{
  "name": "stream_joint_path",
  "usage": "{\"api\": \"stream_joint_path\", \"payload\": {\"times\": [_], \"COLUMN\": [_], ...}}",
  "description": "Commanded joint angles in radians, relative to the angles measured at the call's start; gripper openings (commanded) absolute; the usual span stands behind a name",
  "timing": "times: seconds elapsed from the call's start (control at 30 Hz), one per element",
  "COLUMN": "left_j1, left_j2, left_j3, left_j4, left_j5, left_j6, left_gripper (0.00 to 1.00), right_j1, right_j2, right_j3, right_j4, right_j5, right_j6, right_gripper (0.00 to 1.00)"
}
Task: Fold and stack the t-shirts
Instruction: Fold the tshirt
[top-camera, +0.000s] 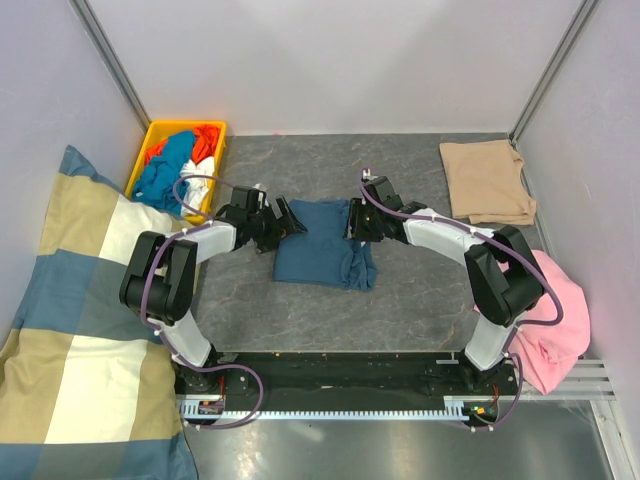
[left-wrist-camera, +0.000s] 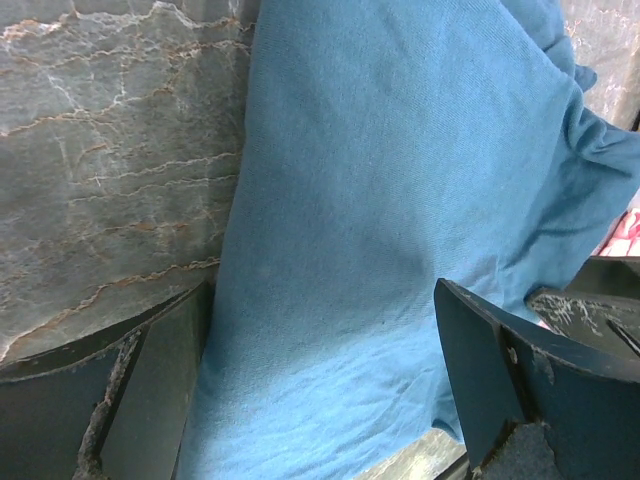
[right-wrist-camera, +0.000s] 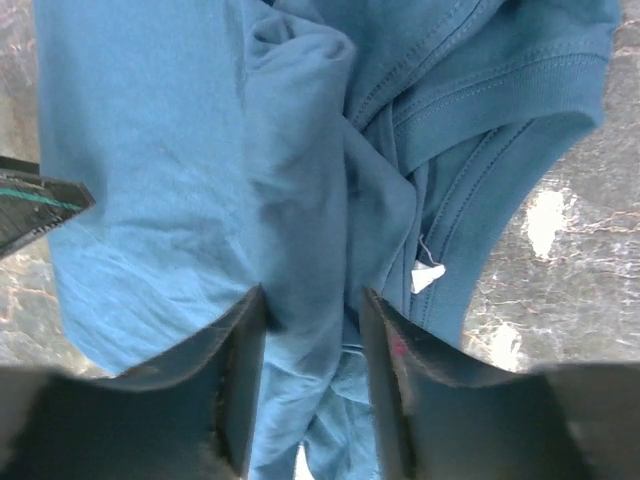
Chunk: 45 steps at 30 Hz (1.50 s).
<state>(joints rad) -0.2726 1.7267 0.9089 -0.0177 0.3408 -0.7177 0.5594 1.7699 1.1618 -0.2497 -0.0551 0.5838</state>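
A dark teal-blue t-shirt (top-camera: 322, 245) lies partly folded in the middle of the table. My left gripper (top-camera: 285, 222) is at its far left corner. In the left wrist view the jaws (left-wrist-camera: 322, 300) stand wide apart over the shirt's edge (left-wrist-camera: 400, 180), holding nothing. My right gripper (top-camera: 358, 222) is at the shirt's far right edge. In the right wrist view it (right-wrist-camera: 312, 300) is closing on a bunched fold of the shirt (right-wrist-camera: 300, 180) beside the collar and its white label (right-wrist-camera: 428, 277). A folded tan-beige t-shirt (top-camera: 487, 180) lies at the back right.
A yellow bin (top-camera: 216, 140) with blue, red and white clothes stands at the back left. A big checked cushion (top-camera: 70, 320) fills the left side. A pink cloth (top-camera: 556, 320) hangs at the right edge. Walls close in the back and sides.
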Motion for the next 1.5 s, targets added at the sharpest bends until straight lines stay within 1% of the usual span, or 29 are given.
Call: {"api": "stream_joint_path", "payload": {"times": [0.0, 0.03, 0.07, 0.13, 0.17, 0.23, 0.27, 0.3, 0.5, 0.73, 1.0, 1.23, 1.3, 1.4, 1.43, 1.47], "left_j1": [-0.004, -0.004, -0.005, -0.004, -0.004, -0.004, -0.005, -0.004, -0.004, -0.004, -0.004, -0.004, -0.004, -0.02, -0.043, -0.059], "left_j2": [-0.032, -0.032, -0.032, -0.029, -0.03, -0.029, -0.029, -0.027, -0.027, -0.024, -0.026, -0.041, -0.056, -0.145, -0.22, -0.255], "left_j3": [-0.018, -0.018, -0.021, -0.024, -0.028, -0.031, -0.036, -0.036, -0.041, -0.042, -0.045, -0.053, -0.061, -0.097, -0.108, -0.12], "left_j4": [0.009, 0.009, 0.009, 0.01, 0.012, 0.013, 0.015, 0.013, 0.013, 0.013, 0.015, 0.015, 0.015, 0.013, 0.015, 0.015], "left_j5": [-0.005, -0.006, -0.008, -0.008, -0.008, -0.008, -0.008, -0.006, -0.005, -0.008, -0.005, -0.002, 0.013, 0.012, 0.0, -0.028], "left_j6": [-0.026, -0.025, -0.026, -0.026, -0.026, -0.028, -0.028, -0.029, -0.029, -0.034, -0.035, -0.034, -0.035, -0.022, -0.008, 0.018], "left_gripper": [1.0, 1.0, 1.0, 1.0, 1.0, 1.0, 1.0, 1.0, 1.0, 1.0, 1.0, 1.0, 1.0, 1.0, 0.99, 0.99], "right_j1": [0.004, 0.005, 0.005, 0.004, 0.005, 0.005, 0.005, 0.005, 0.004, 0.002, -0.01, -0.023, -0.024, -0.024, -0.024, -0.024], "right_j2": [0.016, 0.019, 0.019, 0.016, 0.014, 0.002, -0.004, -0.012, -0.081, -0.124, -0.17, -0.152, -0.141, -0.127, -0.124, -0.116], "right_j3": [0.035, 0.029, 0.027, 0.022, 0.021, 0.022, 0.022, 0.024, 0.079, 0.141, 0.131, 0.101, 0.099, 0.105, 0.108, 0.113], "right_j4": [0.035, 0.036, 0.043, 0.047, 0.049, 0.049, 0.049, 0.044, -0.016, -0.117, -0.163, -0.158, -0.154, -0.146, -0.145, -0.143], "right_j5": [-0.014, -0.015, -0.02, -0.029, -0.034, -0.032, -0.031, -0.028, -0.002, 0.049, 0.124, 0.126, 0.123, 0.109, 0.107, 0.103], "right_j6": [-0.002, -0.002, -0.001, -0.001, -0.001, -0.002, -0.004, -0.004, -0.016, -0.042, -0.061, -0.073, -0.075, -0.078, -0.078, -0.076], "right_gripper": [0.43, 0.38, 0.28, 0.19, 0.12, 0.06, 0.01, 0.0, 0.0, 0.0, 0.0, 0.0, 0.0, 0.0, 0.0, 0.0]}}
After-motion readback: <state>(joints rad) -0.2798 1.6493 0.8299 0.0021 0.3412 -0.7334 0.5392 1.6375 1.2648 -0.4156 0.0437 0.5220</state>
